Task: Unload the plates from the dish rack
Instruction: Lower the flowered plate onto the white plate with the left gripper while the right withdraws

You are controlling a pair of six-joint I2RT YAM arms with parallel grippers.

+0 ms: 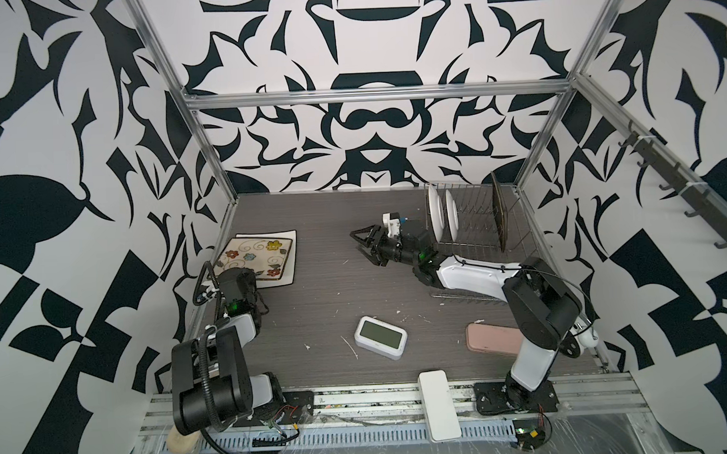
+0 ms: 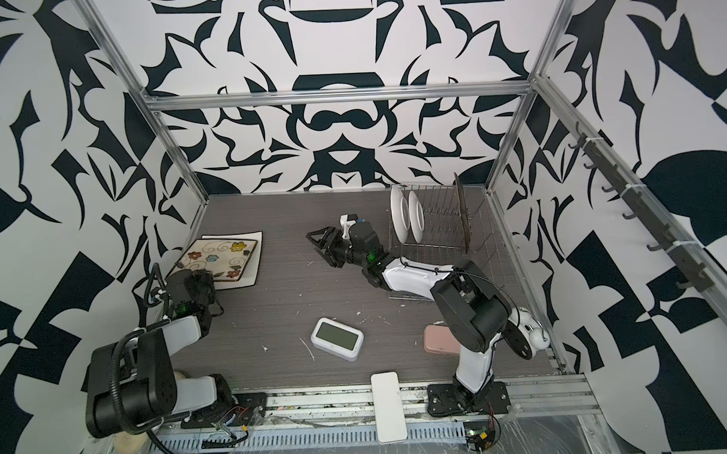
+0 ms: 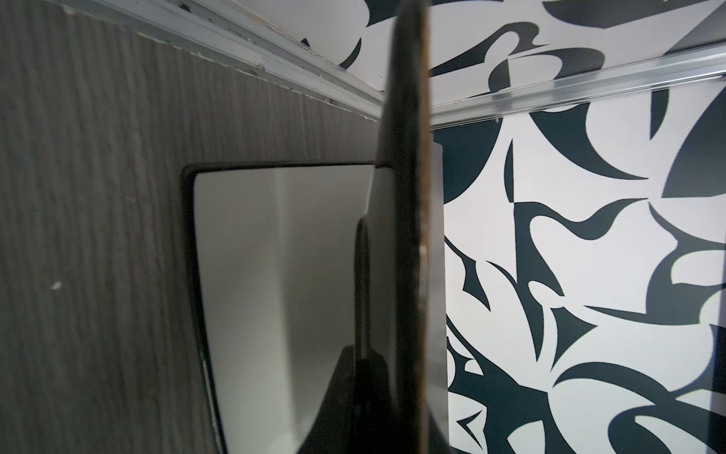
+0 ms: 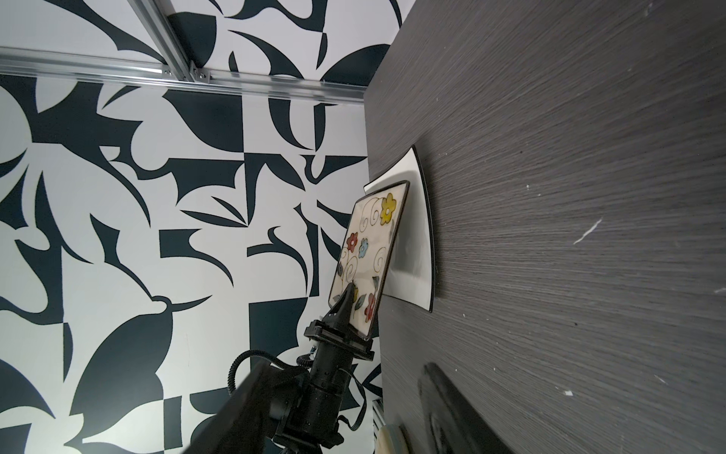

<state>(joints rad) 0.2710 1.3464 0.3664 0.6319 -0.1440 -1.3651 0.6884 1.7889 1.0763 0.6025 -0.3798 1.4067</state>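
The dish rack (image 1: pixel 478 232) (image 2: pixel 441 229) stands at the back right. It holds two white round plates (image 1: pixel 436 217) (image 2: pixel 399 218) upright at its left end and a dark plate (image 1: pixel 499 211) (image 2: pixel 462 212) on edge further right. At the left, my left gripper (image 1: pixel 253 277) (image 2: pixel 207 279) is shut on the near edge of a floral square plate (image 1: pixel 257 256) (image 4: pixel 369 243). That plate is tilted over a white square plate (image 1: pixel 293 255) (image 3: pixel 275 275) lying on the table. My right gripper (image 1: pixel 358 245) (image 2: pixel 316 247) hangs open and empty mid-table, left of the rack.
A white digital clock (image 1: pixel 380 337) lies front centre and a pink case (image 1: pixel 492 338) lies beside the right arm's base. A white rectangular box (image 1: pixel 438 404) rests on the front rail. The right arm's white link crosses the rack's front edge.
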